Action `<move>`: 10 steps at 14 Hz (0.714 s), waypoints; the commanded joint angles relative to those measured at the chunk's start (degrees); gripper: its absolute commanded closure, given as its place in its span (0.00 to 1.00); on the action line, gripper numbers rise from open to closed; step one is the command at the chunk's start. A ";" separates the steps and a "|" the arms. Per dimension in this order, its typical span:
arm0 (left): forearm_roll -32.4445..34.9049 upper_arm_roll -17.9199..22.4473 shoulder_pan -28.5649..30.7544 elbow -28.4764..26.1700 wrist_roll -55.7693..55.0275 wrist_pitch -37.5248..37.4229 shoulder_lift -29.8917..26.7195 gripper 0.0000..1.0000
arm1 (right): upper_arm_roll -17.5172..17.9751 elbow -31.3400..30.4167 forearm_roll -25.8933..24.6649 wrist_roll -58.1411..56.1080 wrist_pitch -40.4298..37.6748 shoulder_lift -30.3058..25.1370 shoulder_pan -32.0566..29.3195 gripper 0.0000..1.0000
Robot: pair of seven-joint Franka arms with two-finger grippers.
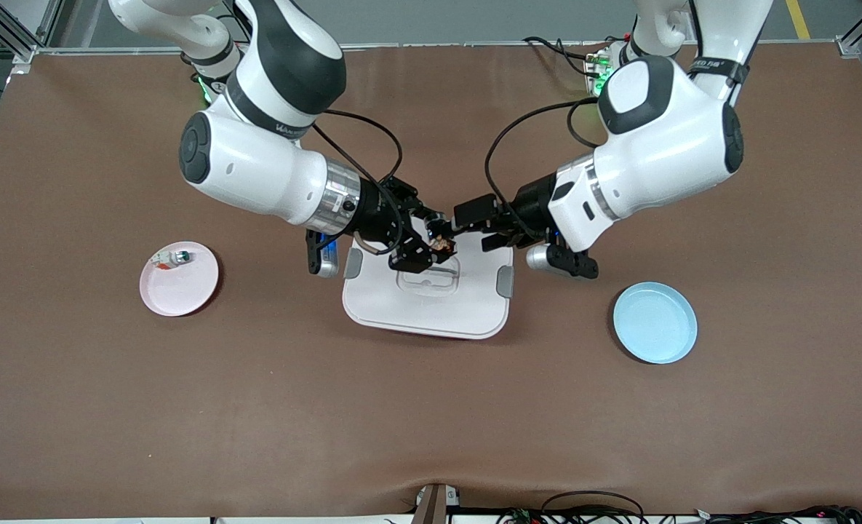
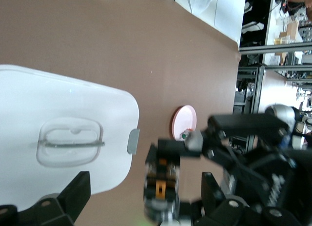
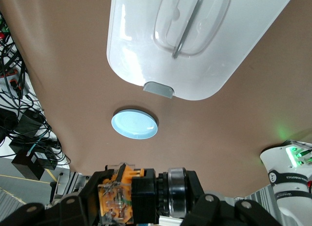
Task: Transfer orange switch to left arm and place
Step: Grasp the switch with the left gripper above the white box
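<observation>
The orange switch (image 1: 441, 246), a small black block with orange parts, hangs over the white box (image 1: 431, 306) at the table's middle. My right gripper (image 1: 431, 246) is shut on it, fingers clamped on the block's sides. In the right wrist view the orange switch (image 3: 131, 194) fills the right gripper (image 3: 141, 206), with the box (image 3: 146, 50) below. My left gripper (image 1: 472, 229) is open and level with the switch. In the left wrist view the orange switch (image 2: 162, 182) stands between the spread fingers of the left gripper (image 2: 145, 187), touching neither, over the table beside the box (image 2: 58, 113).
A pink plate (image 1: 180, 280) toward the right arm's end holds a small white-and-green component (image 1: 172, 257). A blue plate (image 1: 655, 322) lies toward the left arm's end. Both arms lean in over the box from the table's back edge.
</observation>
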 commanded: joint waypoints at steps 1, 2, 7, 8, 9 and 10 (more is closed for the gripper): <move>-1.32 0.05 -1.25 1.10 -0.07 2.66 0.72 0.00 | -0.70 4.42 1.32 2.53 -0.17 2.56 0.75 1.00; -1.32 0.05 -1.34 1.10 0.19 3.45 1.07 0.00 | -0.70 4.95 1.23 2.71 -0.17 2.65 0.84 1.00; -1.15 0.05 -1.95 1.10 0.90 4.95 1.34 0.00 | -0.70 5.22 2.10 2.71 -0.17 2.65 0.75 1.00; -1.06 0.05 -1.95 0.92 0.90 4.95 1.34 0.00 | -0.70 5.22 2.28 2.71 -0.17 2.56 0.66 1.00; -0.80 0.05 -2.04 0.75 1.07 4.87 1.25 0.00 | -0.70 5.31 2.37 2.71 -0.17 2.56 0.57 1.00; -0.71 0.05 -2.04 0.74 1.16 4.87 1.25 0.00 | -0.70 5.31 2.37 2.62 -0.17 2.65 0.40 1.00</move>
